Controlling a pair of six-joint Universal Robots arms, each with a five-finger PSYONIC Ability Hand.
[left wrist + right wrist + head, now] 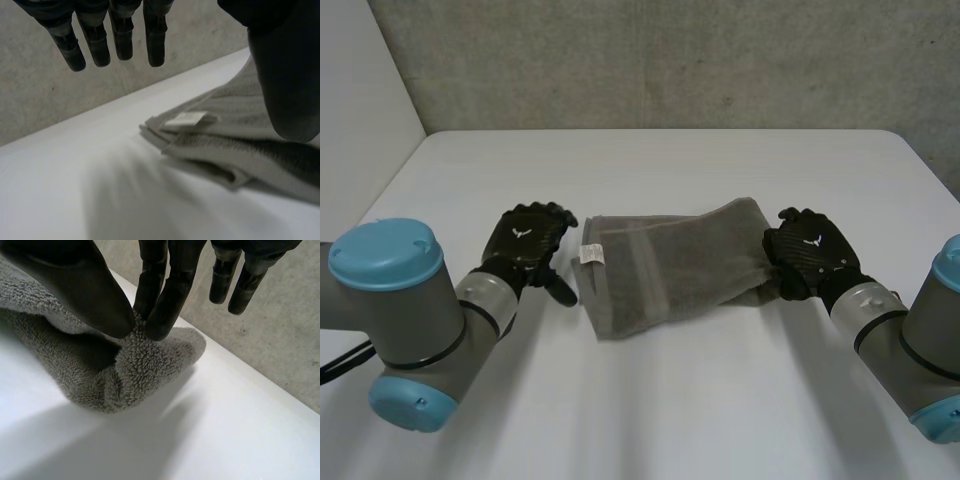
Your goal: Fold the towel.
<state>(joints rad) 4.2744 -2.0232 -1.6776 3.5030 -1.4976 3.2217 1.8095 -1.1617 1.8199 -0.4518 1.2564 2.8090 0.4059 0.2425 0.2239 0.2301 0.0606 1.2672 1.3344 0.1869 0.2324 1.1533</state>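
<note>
- The right hand (807, 250) pinches the towel (670, 268) between its thumb and fingers (160, 305), right at the towel's right end, where the cloth is bunched into a thick rounded fold.
- The left hand (527, 240) holds nothing; its fingers (115, 40) hang straight and relaxed just beside the towel's left end, with the thumb pointing towards that edge.
- A small white label (591, 254) sits on the towel's left end, on the side near the left hand.
- The grey towel lies folded in layers, stretched lengthwise between the two hands.
- The white table (670, 400) is under the towel.
</note>
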